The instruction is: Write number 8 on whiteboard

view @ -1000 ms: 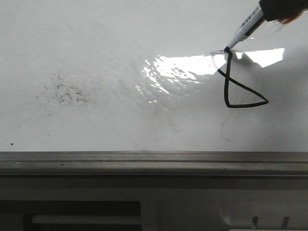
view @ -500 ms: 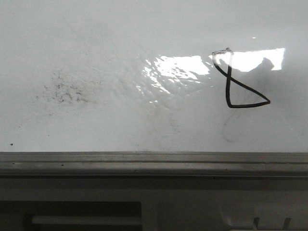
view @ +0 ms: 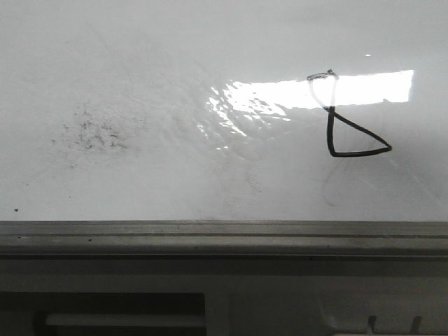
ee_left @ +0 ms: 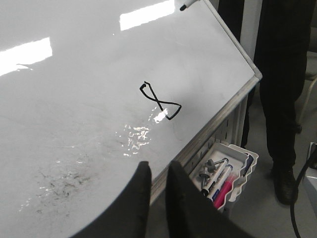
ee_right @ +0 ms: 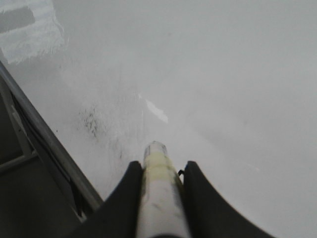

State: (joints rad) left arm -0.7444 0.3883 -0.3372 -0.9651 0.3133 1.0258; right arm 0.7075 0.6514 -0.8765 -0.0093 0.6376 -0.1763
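Gone from the front view is the marker that stood at the top of the figure earlier, followed now by the shadow across the glare; the board now shows ink alone.

Nearest, the left gripper (ee_left: 154, 173) hangs off the whiteboard's (ee_left: 74, 89) railed edge with its fingers close together and nothing visible between them. Beyond it, at mid-board, lies the number 8 (ee_left: 159, 101), its long axis running across the view down toward the railed edge. In the front view the number 8 (view: 343, 122) sits right of centre: a dark angular lower loop and a thin upper loop washed out by the bright glare (view: 280, 94), so I cannot tell whether that loop closes cleanly. A grey ink smudge (view: 91, 134) lies well apart to its left.

The right gripper (ee_right: 159, 171) is clamped on the marker (ee_right: 157, 183), barrel pointing out over bare board. A marker tip (ee_left: 184, 6) at the board's far edge, probably this one, stands well apart from the figure, so the right arm appears better placed for any retouch.
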